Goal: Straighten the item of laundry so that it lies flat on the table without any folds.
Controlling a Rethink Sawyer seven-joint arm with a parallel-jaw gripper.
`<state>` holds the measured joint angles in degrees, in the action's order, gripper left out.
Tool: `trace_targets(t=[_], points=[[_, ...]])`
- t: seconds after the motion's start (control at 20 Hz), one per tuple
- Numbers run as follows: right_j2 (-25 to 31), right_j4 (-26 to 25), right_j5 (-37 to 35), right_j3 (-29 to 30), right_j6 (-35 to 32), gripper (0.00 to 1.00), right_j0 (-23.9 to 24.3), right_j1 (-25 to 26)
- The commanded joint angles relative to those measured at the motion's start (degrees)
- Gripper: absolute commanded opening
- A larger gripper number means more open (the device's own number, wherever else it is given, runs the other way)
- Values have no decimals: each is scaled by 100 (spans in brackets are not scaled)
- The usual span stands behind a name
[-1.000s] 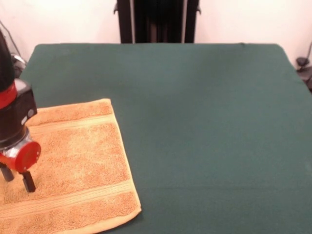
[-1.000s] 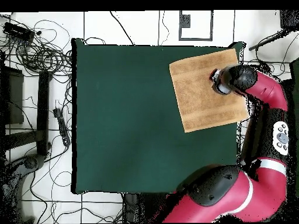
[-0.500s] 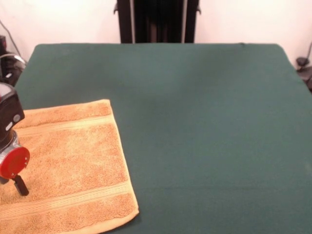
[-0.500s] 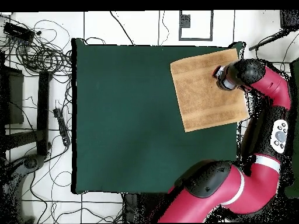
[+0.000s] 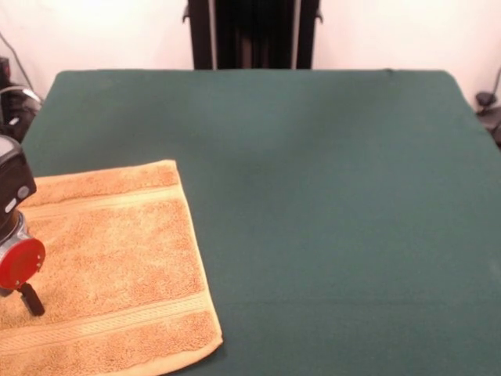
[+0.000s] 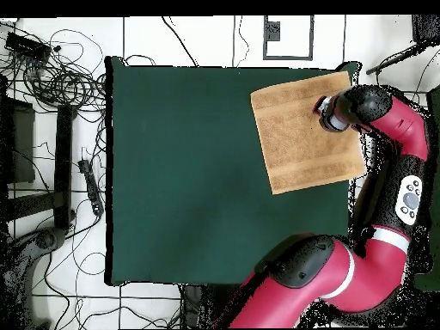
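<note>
Claw (image 5: 19, 296) shifted sideways, towel (image 5: 117, 258) flat, bands (image 5: 109, 200) across table (image 5: 329, 196) width

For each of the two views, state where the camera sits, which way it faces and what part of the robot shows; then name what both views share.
Front view: across the table, facing the robot; only the gripper shows, at the left edge above the towel.
Overhead view: above, looking straight down; the whole red arm curls in from the bottom right.
Shared: table, towel and gripper, turned half round between views.
</note>
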<state>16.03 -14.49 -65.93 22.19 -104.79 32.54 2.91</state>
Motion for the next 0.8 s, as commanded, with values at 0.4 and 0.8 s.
trace_targets(t=[0.4,0.8], points=[[-28,175,167,2440,690,100,-191,-1607],[111,59,166,2438,714,100,-116,-1604]])
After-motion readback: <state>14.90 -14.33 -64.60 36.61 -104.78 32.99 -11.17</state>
